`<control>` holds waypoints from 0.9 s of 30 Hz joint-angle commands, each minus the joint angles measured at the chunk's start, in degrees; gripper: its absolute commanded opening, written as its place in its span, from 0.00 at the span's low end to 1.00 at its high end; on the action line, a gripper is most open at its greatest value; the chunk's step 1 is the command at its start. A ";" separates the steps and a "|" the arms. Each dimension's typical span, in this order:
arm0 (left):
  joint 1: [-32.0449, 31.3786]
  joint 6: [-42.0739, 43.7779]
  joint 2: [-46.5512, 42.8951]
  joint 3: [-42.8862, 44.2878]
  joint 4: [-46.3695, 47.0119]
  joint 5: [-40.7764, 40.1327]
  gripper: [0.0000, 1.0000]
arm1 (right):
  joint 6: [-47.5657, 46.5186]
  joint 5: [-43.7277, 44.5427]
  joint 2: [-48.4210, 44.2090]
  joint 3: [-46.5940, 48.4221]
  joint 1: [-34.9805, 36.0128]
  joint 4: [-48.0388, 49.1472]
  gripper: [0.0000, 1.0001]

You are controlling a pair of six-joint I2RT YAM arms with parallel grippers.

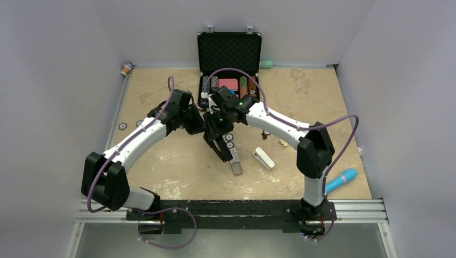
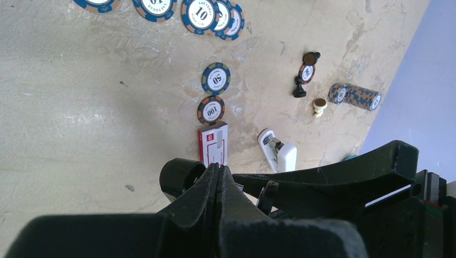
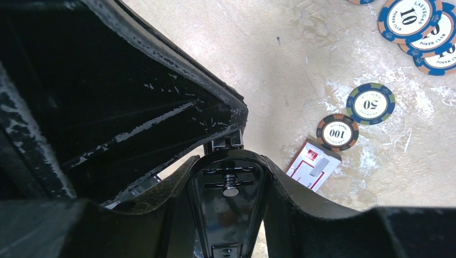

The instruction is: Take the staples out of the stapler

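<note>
The black stapler [image 1: 219, 144] hangs hinged open above the table's middle, between both grippers. My right gripper [image 3: 228, 177] is shut on its glossy black base [image 3: 228, 215], one finger on each side. My left gripper's scratched finger reaches in from the left, with a silvery track edge under it. My left gripper [image 2: 218, 169] is shut with its fingers [image 2: 201, 199] pressed flat together. Its tips are against the stapler [image 2: 333, 177], and nothing shows between them. In the top view the left gripper [image 1: 200, 124] and right gripper [image 1: 218, 126] meet. No staples are visible.
A clear little box with a red-white label [image 2: 213, 142] lies below the stapler, and a white oblong block [image 2: 279, 153] lies to its right. Poker chips [image 2: 216, 79] and chess pieces [image 2: 299, 86] are scattered nearby. An open black case [image 1: 229, 54] stands at the back, and a blue cylinder [image 1: 341, 180] lies front right.
</note>
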 commanded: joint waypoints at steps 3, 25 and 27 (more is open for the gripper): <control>0.23 0.79 -0.23 -1.17 1.25 1.09 0.00 | 0.79 -0.37 -1.30 3.44 -0.26 1.60 0.00; 0.24 2.37 -3.06 -4.61 0.16 0.36 0.00 | 1.23 -1.55 -3.28 1.78 -0.61 4.15 0.00; 0.23 2.72 -3.03 -5.69 -0.83 0.54 0.00 | 1.46 -1.64 -3.33 2.23 -0.78 4.35 0.00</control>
